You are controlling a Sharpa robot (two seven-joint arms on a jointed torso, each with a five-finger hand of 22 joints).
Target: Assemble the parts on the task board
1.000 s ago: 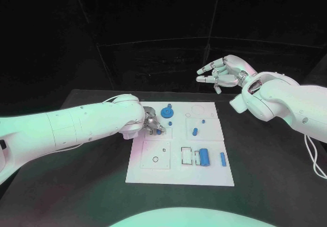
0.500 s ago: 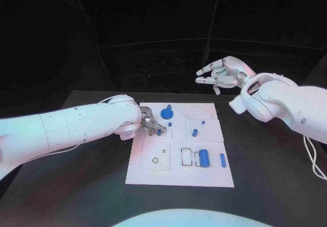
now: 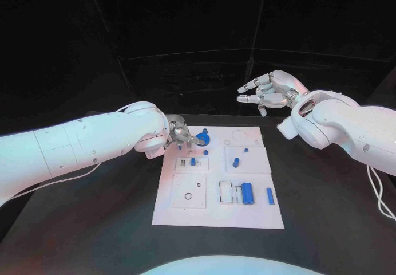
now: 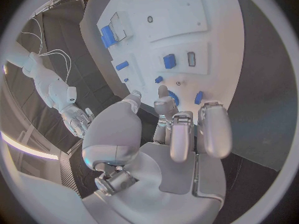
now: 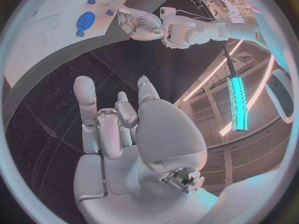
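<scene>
Now | left hand (image 3: 180, 139) fingers apart by round blue part (image 3: 202, 137) | right hand (image 3: 270, 90) fingers spread

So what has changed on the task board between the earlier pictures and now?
The left robot hand moved away from the small slot near the board's left edge, toward the far end, and is now beside the round blue part; whether it touches it, I cannot tell. The right robot hand stayed raised and open beyond the task board. The blue parts kept their places.
</scene>
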